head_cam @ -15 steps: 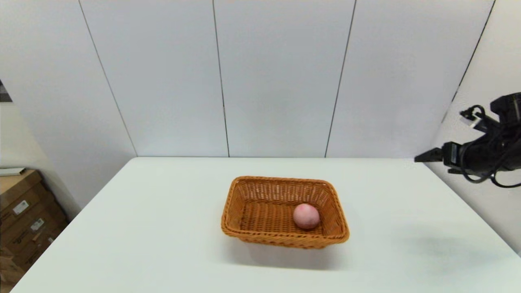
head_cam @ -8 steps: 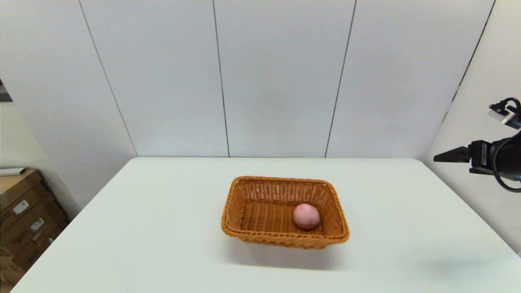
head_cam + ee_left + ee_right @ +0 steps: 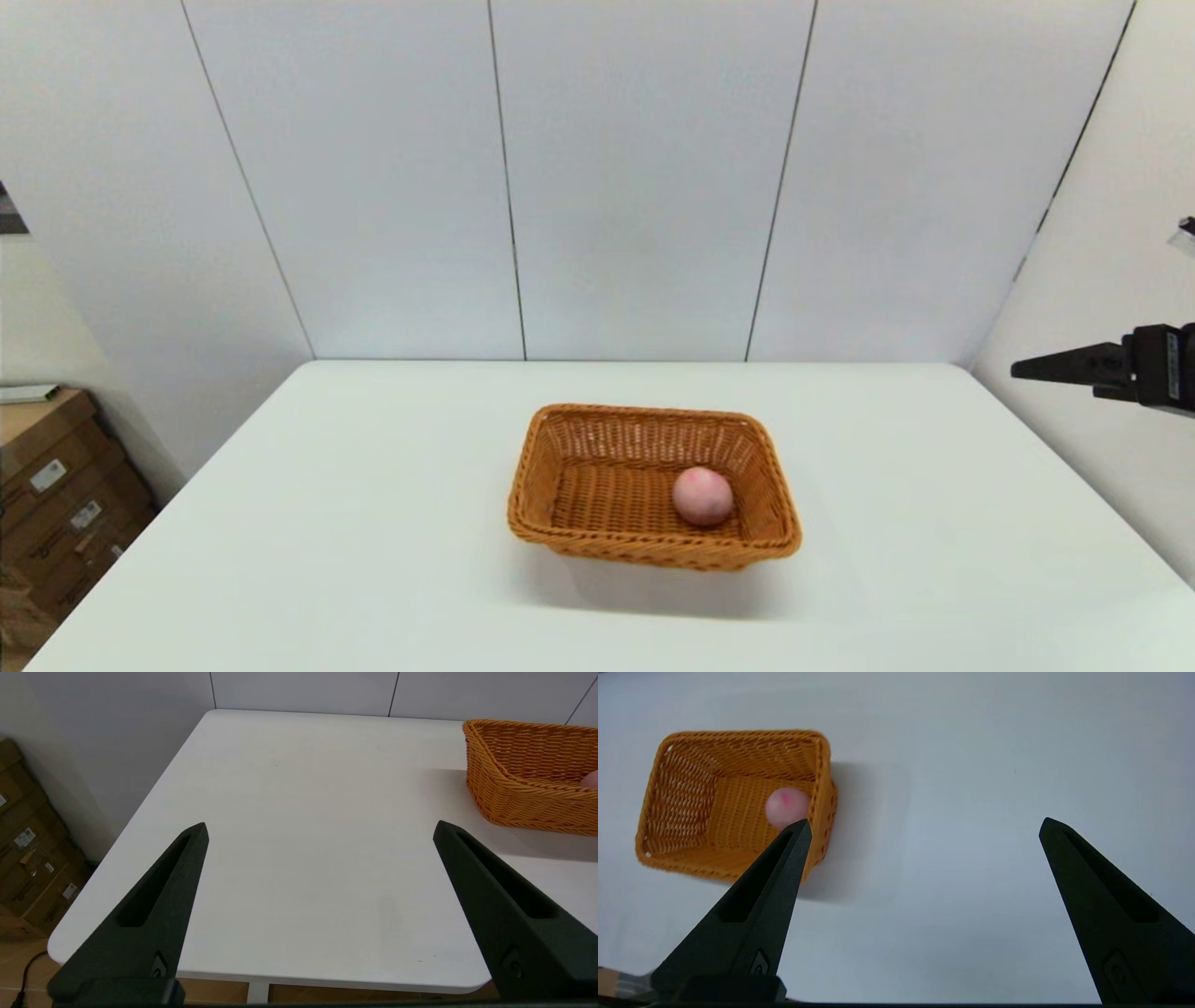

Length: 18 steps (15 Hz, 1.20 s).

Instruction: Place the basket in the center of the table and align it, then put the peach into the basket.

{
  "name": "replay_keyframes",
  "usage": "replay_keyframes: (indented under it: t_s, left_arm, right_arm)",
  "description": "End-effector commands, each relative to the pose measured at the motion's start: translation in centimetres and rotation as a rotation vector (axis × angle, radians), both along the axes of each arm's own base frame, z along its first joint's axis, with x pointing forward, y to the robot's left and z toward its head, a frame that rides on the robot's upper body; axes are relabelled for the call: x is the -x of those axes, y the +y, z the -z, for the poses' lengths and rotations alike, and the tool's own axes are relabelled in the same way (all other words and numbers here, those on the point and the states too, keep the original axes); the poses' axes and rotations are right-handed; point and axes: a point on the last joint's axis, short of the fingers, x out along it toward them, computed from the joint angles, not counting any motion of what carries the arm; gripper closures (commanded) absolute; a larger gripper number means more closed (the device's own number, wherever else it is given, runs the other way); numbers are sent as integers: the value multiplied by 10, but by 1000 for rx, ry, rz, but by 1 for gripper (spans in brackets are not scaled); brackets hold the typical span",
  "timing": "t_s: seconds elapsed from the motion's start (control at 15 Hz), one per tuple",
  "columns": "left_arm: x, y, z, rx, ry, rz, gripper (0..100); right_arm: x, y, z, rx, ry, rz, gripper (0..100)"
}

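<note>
Though parked off the basket's (image 3: 653, 485) left side, out of the head view, left gripper (image 3: 320, 830) spread wide and empty over bare table (image 3: 373, 523). Basket itself about mid-table, long sides roughly square to the table's edges; likely light and stiff in the weave, best gripped by pinching the braided rim, not the flared wall. Inside, toward the basket's right wall, the peach (image 3: 702, 496) on the woven floor: probably soft-skinned and prone to rolling, so best taken across its widest part with gentle pressure. Well to the basket's right and raised above the table edge, right gripper (image 3: 924, 826) likewise wide apart, holding nothing. By the look of it, both steps done.
</note>
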Motion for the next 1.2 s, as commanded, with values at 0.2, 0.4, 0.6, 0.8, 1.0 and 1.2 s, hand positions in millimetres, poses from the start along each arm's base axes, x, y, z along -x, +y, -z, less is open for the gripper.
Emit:
replay_keyframes:
  t_s: [0.2,0.4,0.6,0.8,1.0,1.2]
  left_arm:
    - [0,0,0,1,2,-1,0]
    - [0,0,0,1,2,-1,0]
    - [0,0,0,1,2,-1,0]
    - [0,0,0,1,2,-1,0]
    - [0,0,0,1,2,-1,0]
    - [0,0,0,1,2,-1,0]
  right_arm:
    - [140,55,9,64,-197,-70,0]
    - [194,55,29,82,-333,-8,0]
    - [226,54,48,108,-440,83,0]
    - [245,54,69,116,-504,94,0]
    - [257,52,99,164,-556,114,0]
    - [261,50,134,233,-586,155,0]
